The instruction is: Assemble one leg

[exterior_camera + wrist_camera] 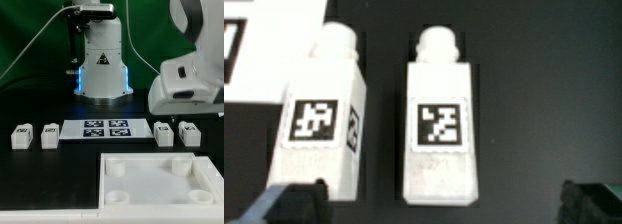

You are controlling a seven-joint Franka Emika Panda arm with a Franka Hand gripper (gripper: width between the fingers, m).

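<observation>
- The claw [441,205] is wide open and holds nothing. Its two dark fingertips [287,205] sit far apart.
- The leg [441,112] lies flat on the table, right in the middle between them. Its round peg points away from the claw. It is the last one on the exterior view's right.
- A second leg [326,112] lies just beside it, not touching, closer to the marker board [105,130].
- The leg looks like hard, light plastic. It is smooth, so it may slip.
- I would grab it by its two long flat sides, about where the black-and-white tag is.
- The gap to the second leg is thin — a finger could bump it.
- The table [40,170] is black and flat.
- Two more legs [22,135] lie well apart on the exterior view's left, and the big square panel [160,175] lies near.
</observation>
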